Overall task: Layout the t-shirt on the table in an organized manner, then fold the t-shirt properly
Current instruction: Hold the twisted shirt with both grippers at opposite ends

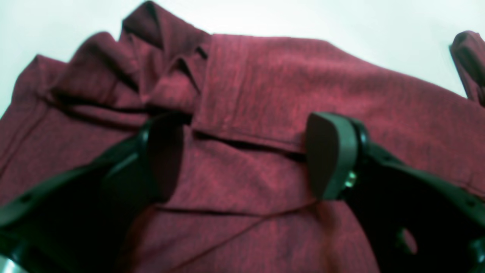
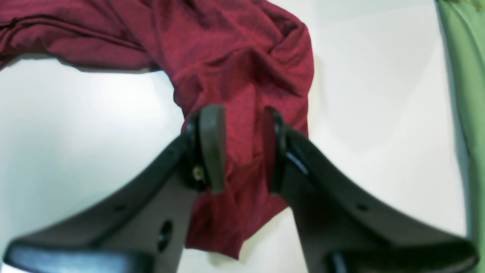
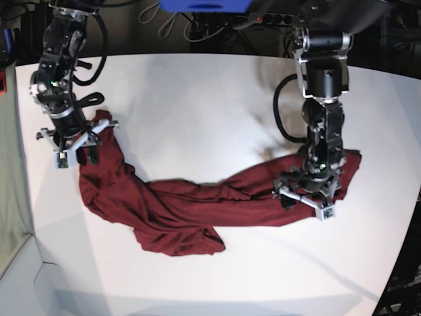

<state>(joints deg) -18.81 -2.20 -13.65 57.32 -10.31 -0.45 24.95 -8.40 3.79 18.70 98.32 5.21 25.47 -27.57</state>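
We see the t-shirt [image 3: 177, 210] as a dark maroon knit with a fine heathered grain, soft and heavily creased, carrying no print or writing that we can read. It lies as a long rumpled band across the matte white surface [image 3: 197, 99], with a bunched lobe at its middle.

In the left wrist view the cloth [image 1: 265, 94] fills the space between and beyond the left fingers [image 1: 244, 155]; a folded hem edge runs straight across from one rounded black pad [image 1: 329, 155] to the other. These fingers stand wide apart over the fabric and clasp nothing.

In the right wrist view a twisted end of the garment [image 2: 242, 94] lies on the table below the right fingers [image 2: 240, 149], which are part open and hold nothing; more cloth spreads out beyond their tips. A pale green strip [image 2: 462, 94] shows far off to one side.
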